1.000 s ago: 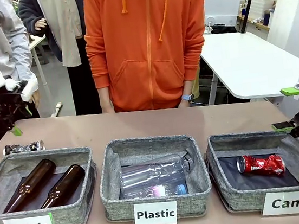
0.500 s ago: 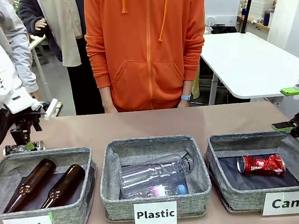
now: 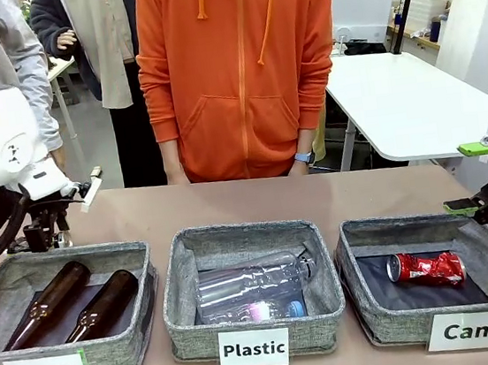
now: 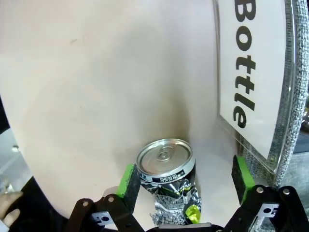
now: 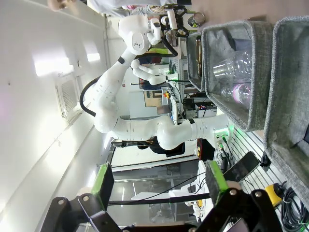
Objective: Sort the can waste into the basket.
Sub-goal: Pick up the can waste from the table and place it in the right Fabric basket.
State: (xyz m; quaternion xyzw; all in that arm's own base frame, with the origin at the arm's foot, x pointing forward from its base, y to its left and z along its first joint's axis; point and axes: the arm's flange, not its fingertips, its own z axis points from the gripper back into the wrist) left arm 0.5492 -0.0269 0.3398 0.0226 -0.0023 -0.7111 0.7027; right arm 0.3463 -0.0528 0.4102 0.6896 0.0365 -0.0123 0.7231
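A black and silver can [image 4: 166,186] lies on the tan table with its silver end facing the left wrist camera. My left gripper [image 4: 185,180] is open and straddles it, one green pad on each side, not touching. In the front view the left gripper [image 3: 44,237] reaches down just behind the "Bottle" basket [image 3: 137,258]. A crushed red can [image 3: 425,267] lies inside the "Can" basket [image 3: 353,254] at the right. My right gripper [image 3: 470,178] hovers open above that basket's far right corner with nothing between its fingers; it is open in its wrist view too [image 5: 159,181].
Two brown glass bottles [image 3: 72,306] lie in the "Bottle" basket and clear plastic bottles [image 3: 253,288] in the middle "Plastic" basket [image 3: 178,280]. A person in an orange hoodie [image 3: 240,76] stands at the far edge. The "Bottle" label [image 4: 251,72] is close beside my left fingers.
The left arm swung inward and lowered its open gripper down around the black can behind the "Bottle" basket. The right arm and the red can stayed still.
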